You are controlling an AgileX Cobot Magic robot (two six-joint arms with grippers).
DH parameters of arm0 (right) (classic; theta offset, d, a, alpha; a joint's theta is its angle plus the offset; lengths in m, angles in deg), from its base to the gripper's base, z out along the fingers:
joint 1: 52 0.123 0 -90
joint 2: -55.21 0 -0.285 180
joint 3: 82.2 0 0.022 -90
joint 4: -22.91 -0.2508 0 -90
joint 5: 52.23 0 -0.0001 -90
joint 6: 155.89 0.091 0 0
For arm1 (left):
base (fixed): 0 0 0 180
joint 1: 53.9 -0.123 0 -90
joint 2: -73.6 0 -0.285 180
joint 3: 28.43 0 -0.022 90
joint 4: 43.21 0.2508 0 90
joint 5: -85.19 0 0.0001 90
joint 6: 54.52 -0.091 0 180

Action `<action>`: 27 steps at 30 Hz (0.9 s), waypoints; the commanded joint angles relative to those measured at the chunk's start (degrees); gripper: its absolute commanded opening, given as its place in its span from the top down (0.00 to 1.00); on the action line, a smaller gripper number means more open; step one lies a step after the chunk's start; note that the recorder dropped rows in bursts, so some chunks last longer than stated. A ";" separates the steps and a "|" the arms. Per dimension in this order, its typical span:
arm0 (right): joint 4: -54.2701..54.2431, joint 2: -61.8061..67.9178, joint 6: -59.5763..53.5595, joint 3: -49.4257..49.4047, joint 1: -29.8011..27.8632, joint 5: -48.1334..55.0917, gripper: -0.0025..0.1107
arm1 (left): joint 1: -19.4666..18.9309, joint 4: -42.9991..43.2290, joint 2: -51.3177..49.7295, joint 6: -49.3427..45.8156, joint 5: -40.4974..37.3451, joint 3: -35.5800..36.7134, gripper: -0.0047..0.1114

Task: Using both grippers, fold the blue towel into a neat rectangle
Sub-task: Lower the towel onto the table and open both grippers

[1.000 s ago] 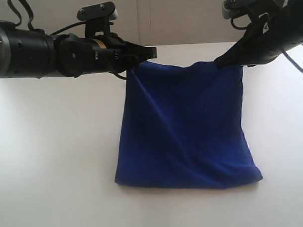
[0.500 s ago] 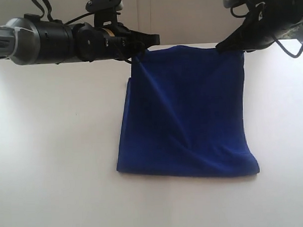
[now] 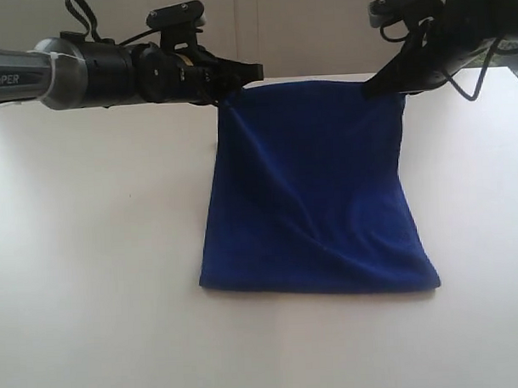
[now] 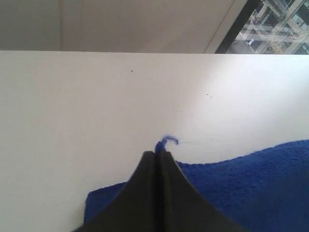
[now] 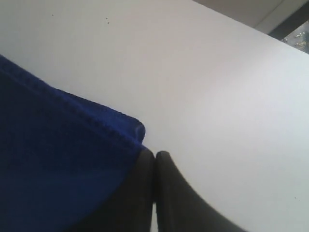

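The near edge of the towel had crept away from the camera over the last second. It lay flat on the table, a little farther in than before, with its right corner less splayed. Behind it the cloth rose off the table toward the held far edge, which had moved down and back as both arms drew away. The sag along that edge had gone and it ran nearly straight between the two tips. I judged this to be a tensioning pull: the cloth was being stretched and squared before being laid over, so the fold itself was not yet finished.

The towel was a deep, even blue and wider at the near edge than at the held one. A long diagonal crease ran from the far left corner down toward the near right, so it was not yet smooth. Whether the near edge was a fold or a single hem was hard to tell from here.

At the far left corner the left gripper had its jaws pressed together on the cloth, with a tuft of blue poking past the tip. The right gripper likewise pinched the far right corner.
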 commanded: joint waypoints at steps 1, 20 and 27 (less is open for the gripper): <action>0.39 1.86 0.40 0.56 -0.65 -1.67 0.98 | -0.22 -0.09 -0.76 -0.29 -0.20 -1.11 0.96; 0.48 3.42 0.40 0.56 -0.65 -5.78 0.67 | -0.22 1.72 -1.89 -0.50 0.96 -1.11 0.51; 0.48 2.82 0.40 0.56 -0.65 -5.24 0.56 | -0.22 2.98 -1.30 -0.72 -1.37 -1.11 0.50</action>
